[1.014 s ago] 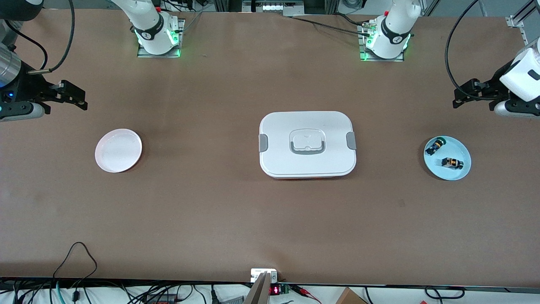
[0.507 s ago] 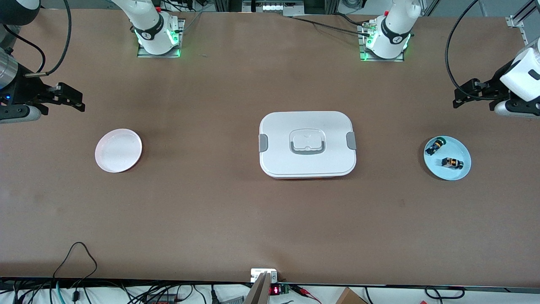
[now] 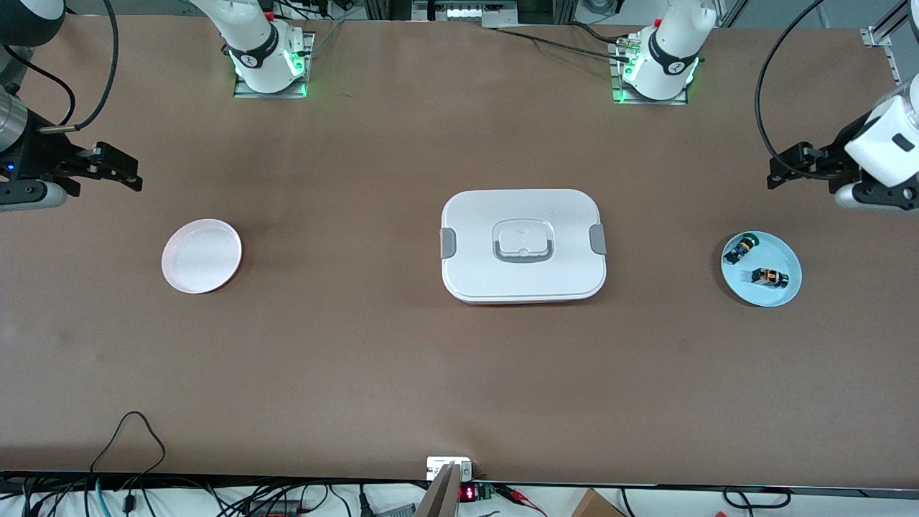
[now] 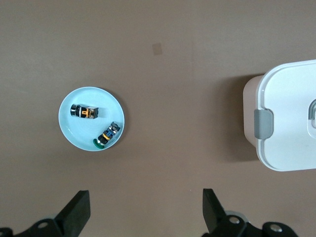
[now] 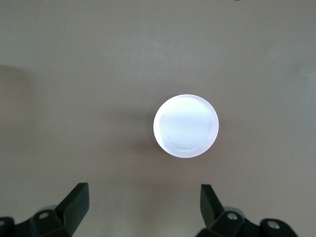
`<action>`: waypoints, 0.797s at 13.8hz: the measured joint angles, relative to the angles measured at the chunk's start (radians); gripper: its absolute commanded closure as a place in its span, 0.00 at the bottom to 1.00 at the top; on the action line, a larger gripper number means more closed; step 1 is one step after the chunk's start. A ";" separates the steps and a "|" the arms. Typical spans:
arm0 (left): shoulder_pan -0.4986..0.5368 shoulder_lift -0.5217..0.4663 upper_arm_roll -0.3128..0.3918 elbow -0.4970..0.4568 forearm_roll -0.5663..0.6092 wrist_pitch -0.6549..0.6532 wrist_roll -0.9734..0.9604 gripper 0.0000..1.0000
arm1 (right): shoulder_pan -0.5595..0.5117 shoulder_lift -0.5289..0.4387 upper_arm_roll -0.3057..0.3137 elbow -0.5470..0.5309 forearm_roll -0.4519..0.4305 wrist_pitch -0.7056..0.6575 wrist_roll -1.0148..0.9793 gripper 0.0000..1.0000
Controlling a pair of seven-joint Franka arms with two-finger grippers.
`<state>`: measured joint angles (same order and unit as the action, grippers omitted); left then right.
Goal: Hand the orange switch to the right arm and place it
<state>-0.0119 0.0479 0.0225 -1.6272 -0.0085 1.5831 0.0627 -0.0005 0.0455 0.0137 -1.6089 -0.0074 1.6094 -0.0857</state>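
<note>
The orange switch point(image 3: 770, 276) point(image 4: 85, 112) lies on its side on a light blue plate point(image 3: 784, 255) point(image 4: 74, 131) at the left arm's end of the table. A green-capped switch point(image 3: 740, 248) point(image 4: 106, 137) lies on the same plate. My left gripper point(image 3: 777, 169) point(image 4: 146, 212) hangs open and empty over bare table beside that plate. My right gripper point(image 3: 129, 172) point(image 5: 144, 210), also open and empty, hovers over bare table at the right arm's end, beside an empty pale pink plate point(image 3: 202, 255) point(image 5: 186, 126).
A white lidded box point(image 3: 523, 244) point(image 4: 286, 116) with grey clips stands at the table's middle, between the two plates. Cables and a small device point(image 3: 449, 468) line the table edge nearest the front camera.
The right gripper has drawn back a little toward the right arm's end of the table. The left gripper has shifted slightly away from the bases. The switches and plates have not moved.
</note>
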 measured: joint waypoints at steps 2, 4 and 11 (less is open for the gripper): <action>0.029 0.047 0.008 0.028 0.002 -0.002 0.000 0.00 | -0.001 0.000 0.000 0.000 0.000 0.000 0.000 0.00; 0.085 0.091 0.014 0.037 0.002 -0.003 0.001 0.00 | -0.001 0.000 0.000 0.000 0.000 0.000 0.000 0.00; 0.193 0.263 0.017 0.029 0.012 0.083 0.115 0.05 | -0.003 0.001 0.000 0.000 0.000 0.000 0.000 0.00</action>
<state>0.1806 0.3107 0.0390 -1.5979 0.0033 1.6661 0.1781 -0.0034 0.0462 0.0137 -1.6087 -0.0073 1.6094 -0.0857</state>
